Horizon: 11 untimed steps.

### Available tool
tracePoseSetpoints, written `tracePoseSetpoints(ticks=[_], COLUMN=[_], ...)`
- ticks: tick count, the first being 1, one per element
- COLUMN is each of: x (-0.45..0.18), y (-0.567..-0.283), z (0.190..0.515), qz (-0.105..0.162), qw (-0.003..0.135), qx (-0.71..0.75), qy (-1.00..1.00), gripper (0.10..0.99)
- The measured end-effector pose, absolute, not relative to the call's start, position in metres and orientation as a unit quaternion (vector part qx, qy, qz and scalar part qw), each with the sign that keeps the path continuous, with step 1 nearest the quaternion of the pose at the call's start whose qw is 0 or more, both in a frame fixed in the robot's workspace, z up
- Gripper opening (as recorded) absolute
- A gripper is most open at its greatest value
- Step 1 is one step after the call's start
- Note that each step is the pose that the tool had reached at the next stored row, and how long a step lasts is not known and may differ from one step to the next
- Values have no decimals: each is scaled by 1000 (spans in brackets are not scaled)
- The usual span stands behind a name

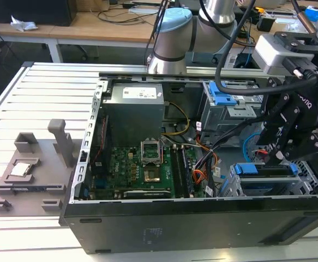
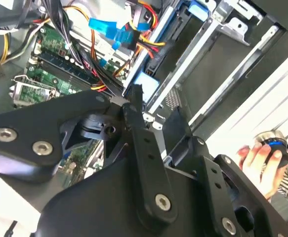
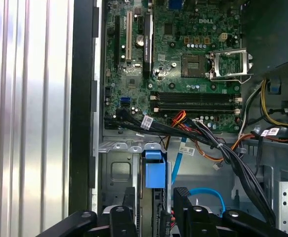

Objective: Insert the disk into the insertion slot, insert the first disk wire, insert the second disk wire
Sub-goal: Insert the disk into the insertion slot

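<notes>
Gripper [image 3: 156, 195] up close in both wrist views: matt black metal links w/ silver screw heads. Its 2 fingers [image 3: 182, 202] stand apart w/ a gap each side of what sits btwn them, so it's released, grasping nothing.

Btwn the tips is the disk [image 3: 154, 173], standing on edge. Only its top edge shows: a bright blue glossy plastic caddy tab and a dark slab behind it.

In the exterior view the disk [image 1: 268, 170] sits down in the insertion slot [image 1: 236, 188], at the exterior view's right, w/ blue tabs at both ends and a dark strip btwn. The slot is silver sheet metal w/ round perforations and folded edges.

PC case [image 1: 175, 224]: black, boxy, open on top, on a bench [image 1: 39, 93] of ribbed aluminium slats. Inside are a green motherboard [image 1: 142, 164], a black cable bundle [image 3: 203, 133] w/ orange + red wires, and a thin light-blue cable [image 3: 208, 193] looping just beside the gripper. Grey plastic fixture [image 1: 28, 169] lies on the bench, apart from the case.
</notes>
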<state>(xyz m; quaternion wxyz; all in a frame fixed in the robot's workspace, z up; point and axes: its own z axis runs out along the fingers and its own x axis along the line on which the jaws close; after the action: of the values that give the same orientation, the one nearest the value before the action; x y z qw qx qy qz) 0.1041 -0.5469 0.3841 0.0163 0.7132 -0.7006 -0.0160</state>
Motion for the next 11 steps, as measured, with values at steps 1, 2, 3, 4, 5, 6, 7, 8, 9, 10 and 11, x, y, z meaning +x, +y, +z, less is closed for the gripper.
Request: tracePoseSetpoints(ticks=[1, 2, 3, 4, 5, 6, 7, 8, 9, 10, 11], x=[104, 104, 104, 104, 104, 104, 104, 104, 104, 104, 104], y=[-547, -547, -547, -547, -547, -547, -547, -547, -547, -547, -547], z=[384, 384, 384, 384, 384, 384, 384, 384, 384, 384, 384], qz=[-16, -16, -16, -16, -16, -16, -16, -16, -16, -16, -16], qw=[16, 16, 16, 16, 16, 16, 16, 16, 16, 16, 16], qx=[713, 713, 713, 713, 713, 713, 713, 713, 713, 713, 713], qy=[-701, -701, -701, -701, -701, -701, -701, -701, -701, -701, -701], gripper=[439, 439, 424, 424, 361, 294, 176, 114, 106, 106, 106])
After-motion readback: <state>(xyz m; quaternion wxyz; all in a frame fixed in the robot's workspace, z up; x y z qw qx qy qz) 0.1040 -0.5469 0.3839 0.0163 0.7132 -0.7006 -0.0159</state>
